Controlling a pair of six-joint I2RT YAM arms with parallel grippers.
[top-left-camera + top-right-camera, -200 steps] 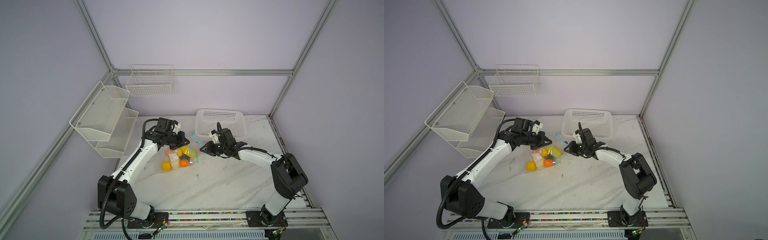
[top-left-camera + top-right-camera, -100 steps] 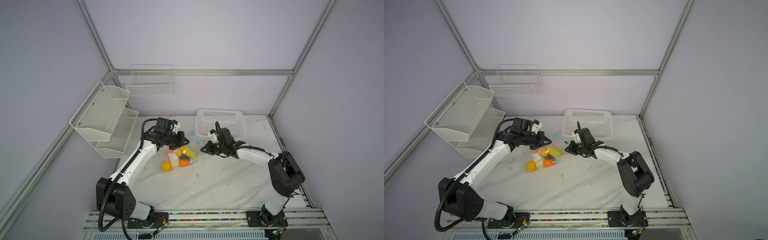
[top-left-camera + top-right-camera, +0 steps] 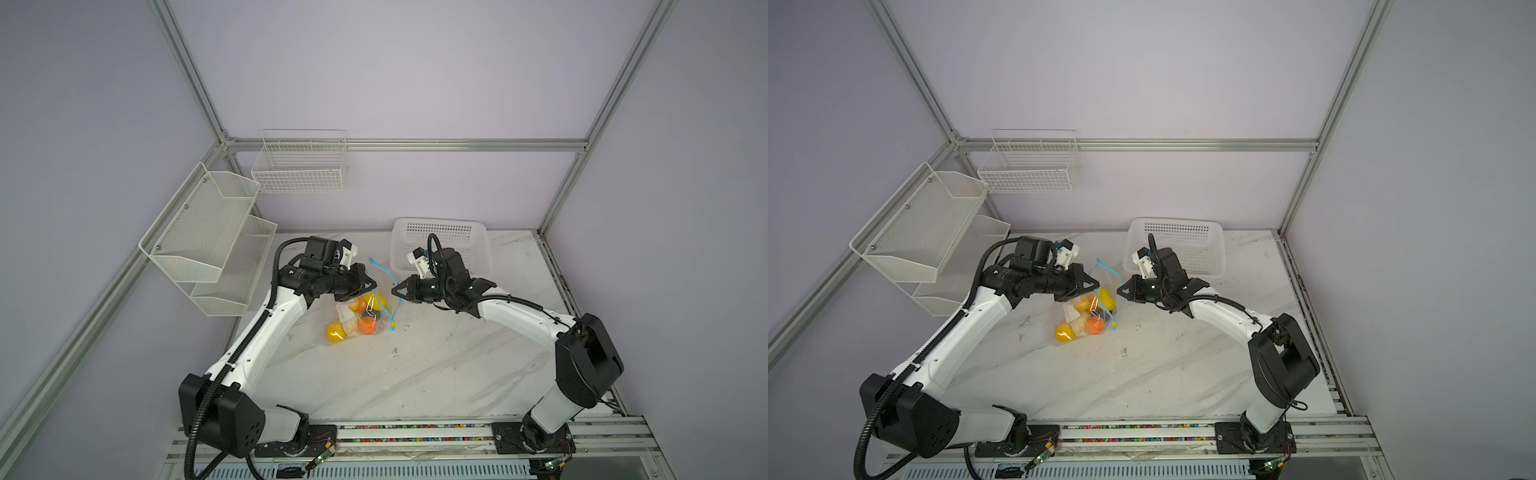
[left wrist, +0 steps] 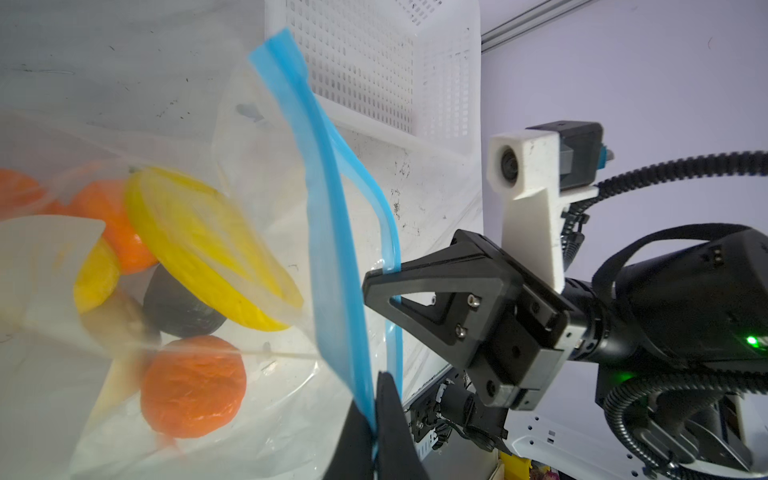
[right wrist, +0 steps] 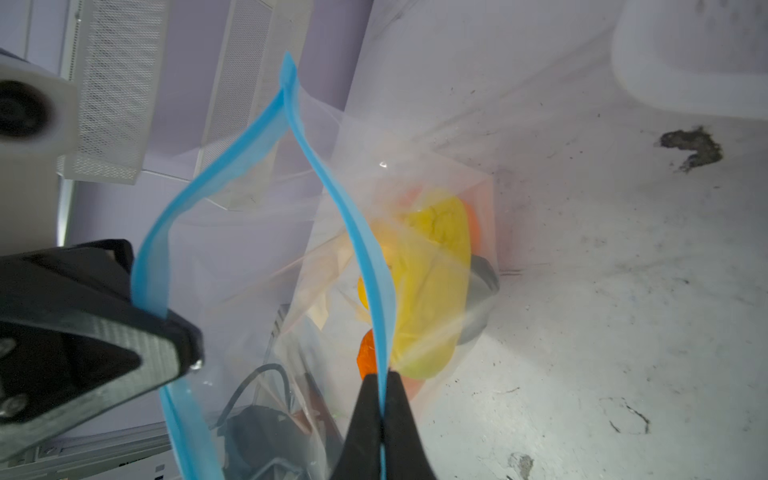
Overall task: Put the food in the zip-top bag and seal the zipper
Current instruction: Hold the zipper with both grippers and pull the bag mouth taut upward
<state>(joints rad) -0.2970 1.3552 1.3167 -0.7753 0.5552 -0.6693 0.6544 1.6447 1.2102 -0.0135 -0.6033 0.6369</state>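
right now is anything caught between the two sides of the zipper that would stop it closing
Nothing visible. The left hand and right hand each pinch one side of the zipper, only air between. The fruit sits deeper in the bag.

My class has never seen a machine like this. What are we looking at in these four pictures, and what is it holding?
Two white robot arms stand at a marble table. Two pictures look down from above; the two close-ups come from cameras on the arms' wrists. On the table are a clear zip-top bag of toy fruit and a white basket. The left hand and right hand each pinch one side of the blue zipper, holding the mouth apart.
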